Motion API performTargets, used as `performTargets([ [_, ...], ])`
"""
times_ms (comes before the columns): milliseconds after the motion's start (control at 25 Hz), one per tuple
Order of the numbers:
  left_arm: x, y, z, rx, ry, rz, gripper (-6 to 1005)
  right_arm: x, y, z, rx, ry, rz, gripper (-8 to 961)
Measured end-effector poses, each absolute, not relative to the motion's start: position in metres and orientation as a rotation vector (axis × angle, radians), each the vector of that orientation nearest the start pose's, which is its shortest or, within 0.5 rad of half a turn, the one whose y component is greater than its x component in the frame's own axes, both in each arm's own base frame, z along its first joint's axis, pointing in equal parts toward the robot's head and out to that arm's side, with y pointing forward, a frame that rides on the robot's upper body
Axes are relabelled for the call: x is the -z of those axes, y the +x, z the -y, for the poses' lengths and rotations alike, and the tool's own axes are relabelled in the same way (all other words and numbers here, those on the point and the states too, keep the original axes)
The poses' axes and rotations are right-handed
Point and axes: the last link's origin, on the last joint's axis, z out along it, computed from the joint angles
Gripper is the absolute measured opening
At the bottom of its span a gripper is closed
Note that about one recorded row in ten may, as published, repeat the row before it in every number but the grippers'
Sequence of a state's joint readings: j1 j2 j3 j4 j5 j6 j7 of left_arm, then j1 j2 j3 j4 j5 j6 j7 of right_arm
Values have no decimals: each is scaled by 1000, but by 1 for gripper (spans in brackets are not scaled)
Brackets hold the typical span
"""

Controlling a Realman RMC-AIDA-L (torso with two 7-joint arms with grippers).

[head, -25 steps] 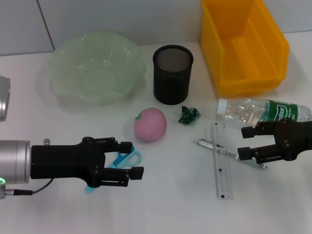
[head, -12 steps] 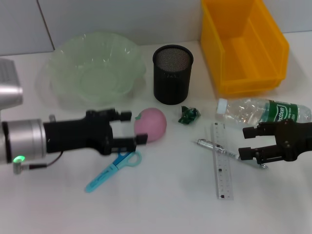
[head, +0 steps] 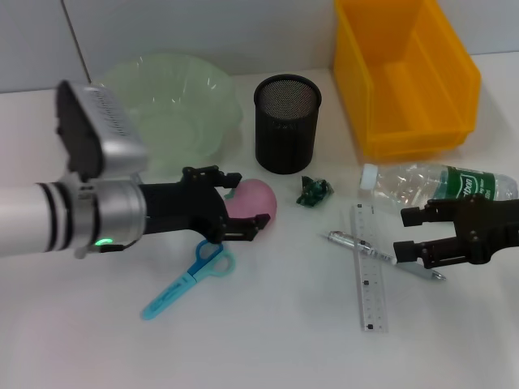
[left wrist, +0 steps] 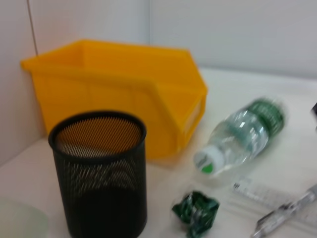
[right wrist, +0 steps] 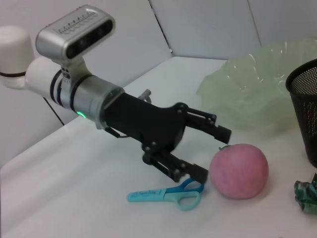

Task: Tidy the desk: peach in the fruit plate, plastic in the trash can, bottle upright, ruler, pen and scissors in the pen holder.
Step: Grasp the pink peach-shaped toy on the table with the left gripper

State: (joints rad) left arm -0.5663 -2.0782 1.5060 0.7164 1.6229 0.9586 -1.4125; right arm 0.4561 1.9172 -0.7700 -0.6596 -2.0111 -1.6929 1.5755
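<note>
reaching in from nine o'clock, the left gripper [head: 247, 198] has now nearly reached the peach [head: 258, 201], jaws spread; grasp looks imminent.

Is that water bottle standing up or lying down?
Lying down. The bottle rests on its side on the table, white cap pointing toward the pen holder, next to the yellow bin.
</note>
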Motion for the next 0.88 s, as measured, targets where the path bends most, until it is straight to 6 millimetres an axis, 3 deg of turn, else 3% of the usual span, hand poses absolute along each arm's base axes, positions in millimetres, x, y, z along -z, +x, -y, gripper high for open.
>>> performTargets([
  [360,105,-204,-371,188,-2745,306,811,-52,301,-308,-554,-2794,-891,819],
  [800,107,-208,-377,132,-2687,280,810,-53,300,-309,-552,-2792,-891,819],
  [880,106,-207,-377,143,-2690,284,750,-53,300,-309,-552,-2791,-892,819],
])
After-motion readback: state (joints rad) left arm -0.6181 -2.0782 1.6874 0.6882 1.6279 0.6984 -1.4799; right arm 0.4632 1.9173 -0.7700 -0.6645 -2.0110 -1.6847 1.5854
